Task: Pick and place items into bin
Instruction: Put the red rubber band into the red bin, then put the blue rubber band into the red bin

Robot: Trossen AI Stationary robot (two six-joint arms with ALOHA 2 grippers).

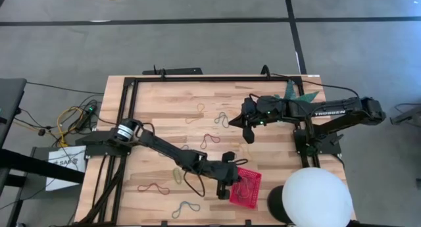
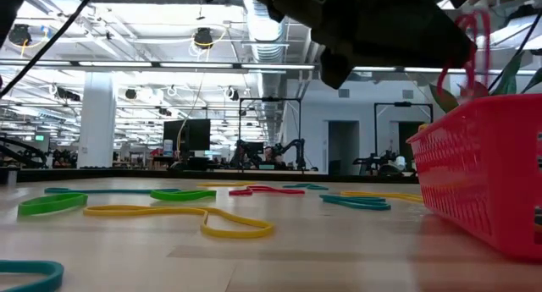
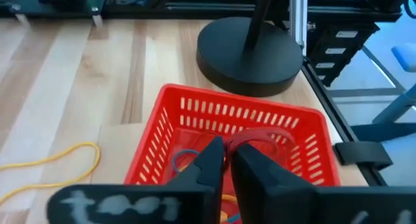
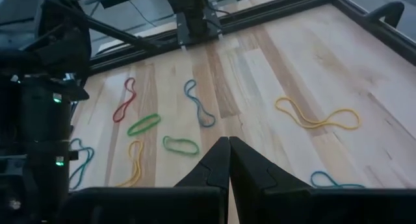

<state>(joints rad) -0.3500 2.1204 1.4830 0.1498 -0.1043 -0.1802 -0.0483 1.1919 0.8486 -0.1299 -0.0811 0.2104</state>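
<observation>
Left gripper (image 3: 229, 160), fingers slightly parted, looped by a thin red rubber band (image 3: 260, 134) over the mesh-walled red plastic basket (image 3: 170, 120); right gripper (image 4: 228, 152) closed, empty.

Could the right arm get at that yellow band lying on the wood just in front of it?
Probably yes. The yellow band lies flat on bare table ahead of the right gripper, with nothing between them. Its fingers are shut, so they would need to open first.

surface (image 1: 164, 95): pale wood planks, black frame round the edges
bin (image 1: 245, 188): red mesh basket, sits on surface nr front right; a few bands inside
bands (image 4: 144, 124): loose loops, red/green/yellow/blue, scattered flat across the wood, mostly apart
yellow band (image 2: 178, 216): flat, nr front, left of bin
lamp base (image 3: 250, 47): black round disc, just beyond bin
</observation>
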